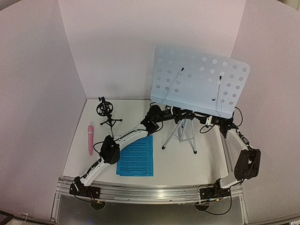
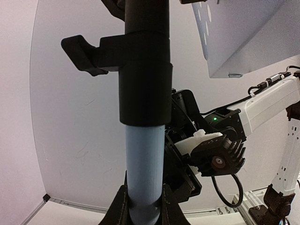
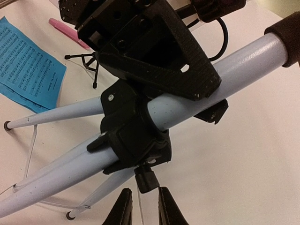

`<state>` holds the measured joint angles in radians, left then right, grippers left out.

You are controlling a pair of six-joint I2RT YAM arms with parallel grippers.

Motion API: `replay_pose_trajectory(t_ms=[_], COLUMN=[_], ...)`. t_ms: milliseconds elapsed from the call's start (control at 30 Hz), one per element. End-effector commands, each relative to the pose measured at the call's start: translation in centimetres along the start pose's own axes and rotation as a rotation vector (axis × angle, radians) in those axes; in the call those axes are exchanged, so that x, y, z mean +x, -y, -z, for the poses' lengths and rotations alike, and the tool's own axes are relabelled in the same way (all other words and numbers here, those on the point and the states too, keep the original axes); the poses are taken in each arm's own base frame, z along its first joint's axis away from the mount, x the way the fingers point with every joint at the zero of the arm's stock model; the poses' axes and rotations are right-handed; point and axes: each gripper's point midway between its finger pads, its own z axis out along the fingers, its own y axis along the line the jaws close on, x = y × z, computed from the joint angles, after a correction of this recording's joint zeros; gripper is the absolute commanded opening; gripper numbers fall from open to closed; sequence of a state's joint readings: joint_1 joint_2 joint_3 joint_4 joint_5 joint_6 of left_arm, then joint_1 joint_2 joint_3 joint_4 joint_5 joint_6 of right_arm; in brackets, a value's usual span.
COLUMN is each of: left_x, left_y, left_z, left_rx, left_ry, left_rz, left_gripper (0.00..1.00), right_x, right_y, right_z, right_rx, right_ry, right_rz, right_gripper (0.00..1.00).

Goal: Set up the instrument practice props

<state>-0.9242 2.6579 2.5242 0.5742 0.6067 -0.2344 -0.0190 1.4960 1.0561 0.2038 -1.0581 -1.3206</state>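
The music stand (image 1: pixel 201 79) stands upright at centre right on its tripod legs (image 1: pixel 180 136), its pale-blue perforated desk facing up. My left gripper (image 2: pixel 144 201) is shut on the stand's pale-blue pole (image 2: pixel 144 159), just below a black collar (image 2: pixel 143 84). My right gripper (image 3: pixel 144 199) comes in low from the other side, jaws narrow, tips parted just short of the small black knob (image 3: pixel 147 178) of the leg clamp. Blue sheet-music pages (image 1: pixel 136 157) lie flat by the left arm. The pink microphone (image 1: pixel 90 139) lies at the left, next to the black tripod mic mount (image 1: pixel 107 112).
White walls close the back and sides of the table (image 1: pixel 187 164). The stand's desk overhangs both wrists in the top view and hides part of them. A metal rail (image 1: pixel 150 192) with the arm bases runs along the near edge. A thin cord (image 3: pixel 33 140) trails near the tripod feet.
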Motion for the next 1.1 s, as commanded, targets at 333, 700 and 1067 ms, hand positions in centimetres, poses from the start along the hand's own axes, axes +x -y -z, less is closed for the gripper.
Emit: replay_pose_trajectory(t_ms=[333,700,1067], left_x=[2.7,2.9,3.1], left_y=[2.1,1.9,1.8], left_z=[-1.4,-1.4,-1.2], left_rx=[0.045,0.032,0.02], left_ry=[-0.049,-0.059,-0.063], left_rz=[0.028,0.013,-0.007], left_gripper=[0.0,0.0,0.0], right_x=[-3.1,-3.5,-5.2], right_y=[0.9,1.4,-1.8], right_z=[0.1,0.2,0.8], right_rx=[-0.02,-0.04,-0.155], right_ry=[0.099,0.083,0.152], right_rz=[0.026,-0.254,-0.799], right_gripper=[0.13,0.0,0.0])
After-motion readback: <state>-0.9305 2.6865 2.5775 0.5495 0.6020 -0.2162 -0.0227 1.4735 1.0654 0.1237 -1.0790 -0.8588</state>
